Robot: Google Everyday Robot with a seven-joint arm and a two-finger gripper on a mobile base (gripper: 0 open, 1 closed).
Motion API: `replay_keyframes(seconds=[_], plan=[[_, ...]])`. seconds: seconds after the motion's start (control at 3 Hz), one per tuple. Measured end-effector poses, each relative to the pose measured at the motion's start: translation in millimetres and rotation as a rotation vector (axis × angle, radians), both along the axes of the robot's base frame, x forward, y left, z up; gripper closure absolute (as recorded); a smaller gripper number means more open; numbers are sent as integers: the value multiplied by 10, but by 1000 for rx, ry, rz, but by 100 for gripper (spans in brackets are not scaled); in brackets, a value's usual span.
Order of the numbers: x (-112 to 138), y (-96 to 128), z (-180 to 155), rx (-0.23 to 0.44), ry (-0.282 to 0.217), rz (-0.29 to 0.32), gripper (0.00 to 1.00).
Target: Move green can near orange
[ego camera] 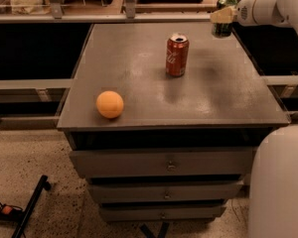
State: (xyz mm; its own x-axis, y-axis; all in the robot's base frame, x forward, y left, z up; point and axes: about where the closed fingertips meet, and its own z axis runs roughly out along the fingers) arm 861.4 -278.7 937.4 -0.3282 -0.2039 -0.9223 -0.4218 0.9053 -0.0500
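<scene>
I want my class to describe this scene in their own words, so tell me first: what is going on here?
A robot arm is handling the green can. Its gripper is at the far right corner of the table, shut on the can. A red can stands upright towards the back of the table, untouched. The orange sits near the front left edge, well away from the green can, so the can has not yet been brought near it.

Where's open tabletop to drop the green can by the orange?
Bare tabletop right of and behind the orange, up to the red can; front right is bare too. Crowded only at the far right corner, where the tool grips the green can.
</scene>
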Motion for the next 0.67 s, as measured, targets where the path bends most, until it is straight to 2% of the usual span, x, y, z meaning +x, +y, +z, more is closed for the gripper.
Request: replay_keyframes(seconds=[0.33, 0.67], plan=[[-173, 129, 257, 80, -59, 83, 100], [-386, 320, 541, 116, -147, 184, 100]])
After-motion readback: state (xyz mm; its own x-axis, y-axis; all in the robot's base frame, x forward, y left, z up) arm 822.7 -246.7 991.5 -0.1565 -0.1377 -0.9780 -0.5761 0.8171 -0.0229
